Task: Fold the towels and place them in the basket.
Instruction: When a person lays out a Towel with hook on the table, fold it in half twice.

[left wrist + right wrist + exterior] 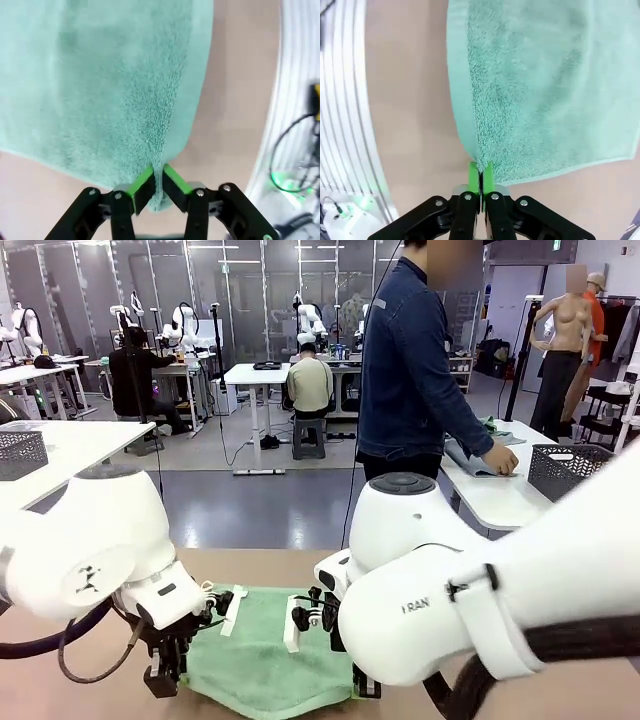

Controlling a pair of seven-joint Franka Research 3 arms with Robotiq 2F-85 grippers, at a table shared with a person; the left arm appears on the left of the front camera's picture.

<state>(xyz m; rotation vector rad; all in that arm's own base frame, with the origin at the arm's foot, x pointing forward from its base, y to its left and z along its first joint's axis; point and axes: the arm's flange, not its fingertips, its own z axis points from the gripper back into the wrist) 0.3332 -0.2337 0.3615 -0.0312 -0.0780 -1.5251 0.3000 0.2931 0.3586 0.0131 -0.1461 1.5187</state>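
Left gripper (158,172) is pinching the mint green towel (110,85): its green pads are pressed onto a small ridge of terry at the towel's near-left corner, the corner closest to the robot. Right gripper (480,170) does the same at the towel's near-right corner, its pads drawn tight together with only a thin fold of cloth between them. Apart from these two pinched corners, the towel lies spread flat on the tan table (60,690), with its far edge towards the person's side. No crease or doubled layer shows, so it looks unfolded.

Judging from this, the step in hand is the start of the first fold, with both near corners gripped and already lifted a little. The next move probably calls for both arms to raise their corners further together, carry them evenly over the towel's middle, and lay them on its far edge. The two sides need to travel level with each other, or the fold will land skewed. The grips are shallow, so a corner could slip free during the lift.
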